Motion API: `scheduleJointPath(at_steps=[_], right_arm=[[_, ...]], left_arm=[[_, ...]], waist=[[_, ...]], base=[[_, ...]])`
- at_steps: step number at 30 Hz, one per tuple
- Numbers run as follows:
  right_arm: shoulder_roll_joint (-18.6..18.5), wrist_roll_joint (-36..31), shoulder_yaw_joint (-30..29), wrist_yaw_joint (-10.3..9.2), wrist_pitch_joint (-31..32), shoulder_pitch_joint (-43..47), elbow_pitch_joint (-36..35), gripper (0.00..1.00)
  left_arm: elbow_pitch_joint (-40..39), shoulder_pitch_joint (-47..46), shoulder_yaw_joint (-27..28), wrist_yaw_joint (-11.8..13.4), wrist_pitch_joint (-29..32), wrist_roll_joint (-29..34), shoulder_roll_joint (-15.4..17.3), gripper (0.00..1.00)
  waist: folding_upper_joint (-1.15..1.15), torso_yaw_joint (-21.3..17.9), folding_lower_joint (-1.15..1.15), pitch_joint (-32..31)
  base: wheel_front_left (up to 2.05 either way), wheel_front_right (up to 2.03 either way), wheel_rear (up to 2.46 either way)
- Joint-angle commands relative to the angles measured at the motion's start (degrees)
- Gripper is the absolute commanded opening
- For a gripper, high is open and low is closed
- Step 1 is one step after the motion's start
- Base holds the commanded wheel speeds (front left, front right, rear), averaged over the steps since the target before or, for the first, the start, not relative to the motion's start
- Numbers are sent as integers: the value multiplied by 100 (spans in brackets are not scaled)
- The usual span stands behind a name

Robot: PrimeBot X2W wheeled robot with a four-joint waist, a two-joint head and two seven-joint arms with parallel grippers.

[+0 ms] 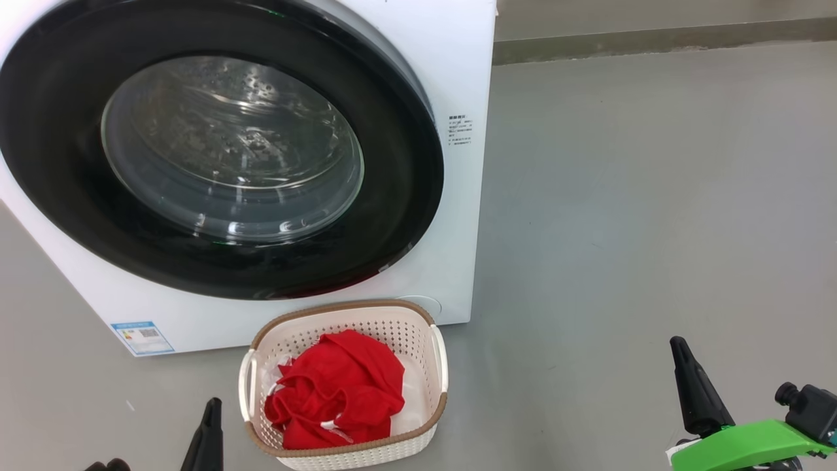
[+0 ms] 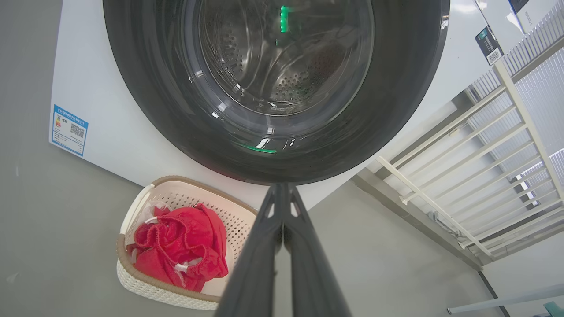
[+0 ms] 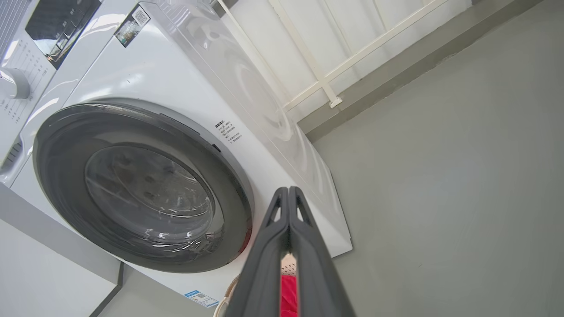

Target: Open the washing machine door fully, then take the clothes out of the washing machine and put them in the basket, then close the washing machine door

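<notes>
Facing the washing machine (image 1: pixel 461 78), I see its door (image 1: pixel 52 163) shut flat against the front, window turned toward me. The red clothes (image 1: pixel 340 392) lie heaped in the basket (image 1: pixel 399 333) on the floor (image 1: pixel 621 229) just before it. My left pincer (image 2: pixel 282 189) and right pincer (image 3: pixel 288 190) are both pressed together, holding and touching nothing.

A smooth, matte grey floor (image 1: pixel 654 216) stretches across the room, marked by a few faint scuffs. Along its far edge a darker grey skirting strip (image 1: pixel 654 40) runs at the foot of a pale wall (image 1: pixel 654 12). To one side, a white-barred frame (image 2: pixel 440 211) crosses ribbed, translucent panels (image 2: pixel 546 88) that glow softly. The light is even and cool, casting only faint shadows on the floor.
</notes>
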Motion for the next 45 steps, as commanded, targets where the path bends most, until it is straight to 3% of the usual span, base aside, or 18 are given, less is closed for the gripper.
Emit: scheduleJointPath(at_steps=[1, 45], right_arm=[[-102, 164, 8, -8, 46, -271, -122, 0], [-152, 2877, -160, -16, 759, -646, 107, 0]], left_arm=[[-110, -287, 123, -66, 33, -170, 77, 0], [103, -655, 321, -169, 741, -2853, 114, 0]], waist=[[0, 4, -1, 4], [0, 128, -1, 104]], base=[[0, 0, 0], [0, 0, 0]])
